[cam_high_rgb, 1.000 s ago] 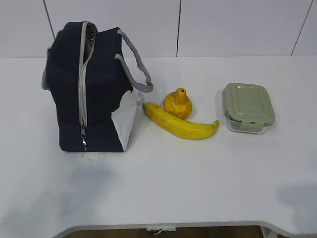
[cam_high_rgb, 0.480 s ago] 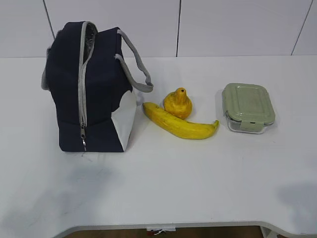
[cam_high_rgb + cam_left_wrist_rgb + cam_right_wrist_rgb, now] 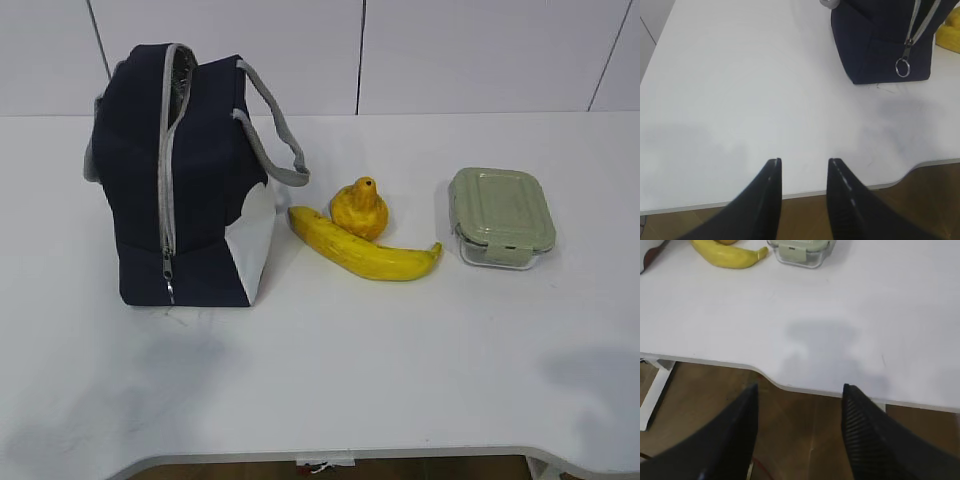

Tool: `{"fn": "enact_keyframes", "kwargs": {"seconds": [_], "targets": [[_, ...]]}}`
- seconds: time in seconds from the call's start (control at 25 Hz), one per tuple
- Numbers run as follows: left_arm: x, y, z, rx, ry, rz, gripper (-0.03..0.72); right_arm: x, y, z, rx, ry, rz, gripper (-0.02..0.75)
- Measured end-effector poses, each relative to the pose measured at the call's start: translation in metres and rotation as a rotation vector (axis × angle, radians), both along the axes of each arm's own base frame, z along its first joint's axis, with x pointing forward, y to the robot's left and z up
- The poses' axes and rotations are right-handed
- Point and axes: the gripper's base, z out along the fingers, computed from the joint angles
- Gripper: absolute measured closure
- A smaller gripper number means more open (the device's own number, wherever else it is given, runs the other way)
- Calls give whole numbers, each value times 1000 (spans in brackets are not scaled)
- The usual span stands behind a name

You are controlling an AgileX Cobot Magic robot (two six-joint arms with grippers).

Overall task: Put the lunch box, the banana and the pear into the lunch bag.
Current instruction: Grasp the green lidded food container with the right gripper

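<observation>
The navy lunch bag stands upright at the left of the table, its grey zipper partly undone near the top; its lower corner and zipper ring show in the left wrist view. The banana lies beside the bag's white panel, the pear just behind it. The lunch box with its sage-green lid sits to the right. My left gripper hovers open over the table's near left edge, nothing between its fingers. My right gripper hangs open at the near right edge, the banana and lunch box far ahead.
The white table has a curved front edge, with brown floor below. A white wall rises behind the table. Neither arm shows in the exterior view, only their soft shadows near the front.
The shadow at the table's front right has grown and shifted slightly inward. The objects have not moved.
</observation>
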Motion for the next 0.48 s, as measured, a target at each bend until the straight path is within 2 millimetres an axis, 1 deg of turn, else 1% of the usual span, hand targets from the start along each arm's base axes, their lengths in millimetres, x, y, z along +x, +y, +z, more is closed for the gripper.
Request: {"fn": "enact_keyframes", "kwargs": {"seconds": [0.16,0.28,0.36,0.48], "targets": [[0,0,0,0,0,0,453,19,1,5,-3,83,-2,302],[0,0,0,0,0,0,453,34,3,18,-6,133,-3,302],[0,0,0,0,0,0,453,49,4,28,-7,152,-4,302],[0,0,0,0,0,0,452,73,6,34,-8,206,-5,302]]}}
